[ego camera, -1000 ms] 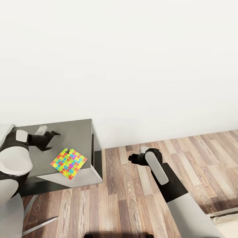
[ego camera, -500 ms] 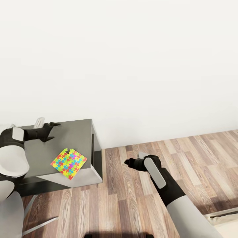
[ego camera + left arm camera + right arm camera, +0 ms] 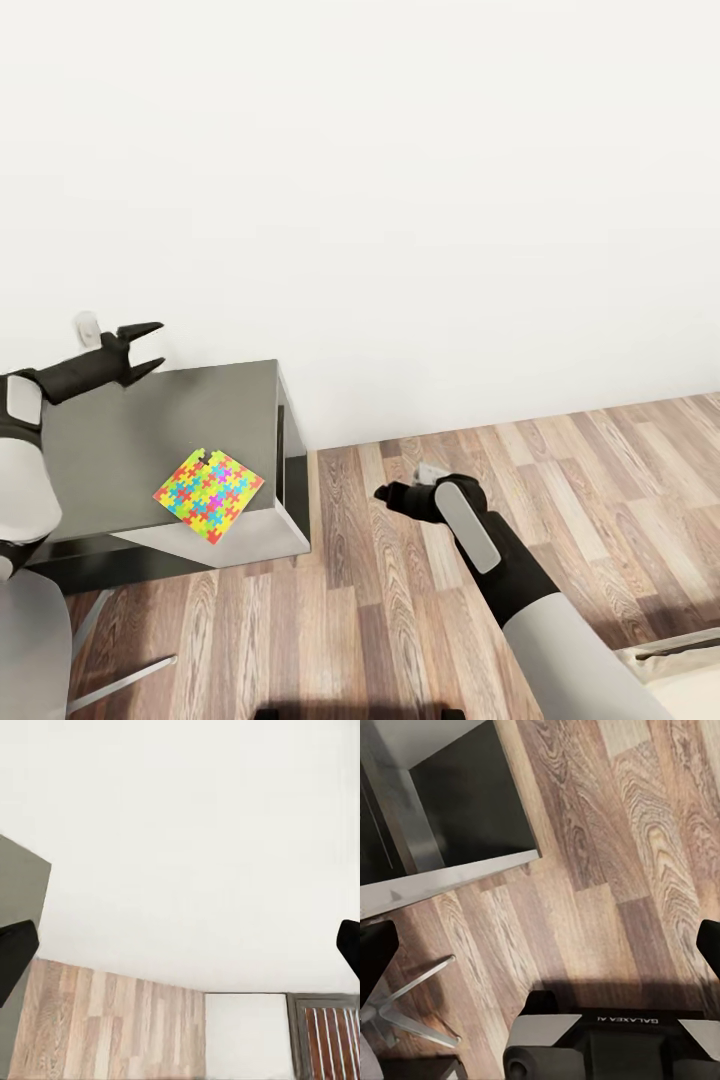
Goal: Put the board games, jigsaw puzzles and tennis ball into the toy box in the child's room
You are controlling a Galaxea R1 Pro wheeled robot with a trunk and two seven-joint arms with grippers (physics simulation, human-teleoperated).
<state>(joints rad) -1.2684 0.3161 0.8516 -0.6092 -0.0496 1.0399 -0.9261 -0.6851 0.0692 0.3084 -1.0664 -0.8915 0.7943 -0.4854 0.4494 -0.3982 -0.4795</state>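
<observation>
Lying flat near the front right corner of the dark tabletop [image 3: 150,440], one jigsaw puzzle [image 3: 208,494] is waiting untouched, outside any bin, so by this evidence at least that sheet is left to move. The left tool [image 3: 143,348] is hovering above the tabletop's far edge, released and carrying nothing. The right tool [image 3: 384,492] is hanging over the wood floor [image 3: 560,470], also released and carrying nothing.

Dark grey table [image 3: 190,420] — jigsaw puzzle [image 3: 208,494] near its front edge
</observation>
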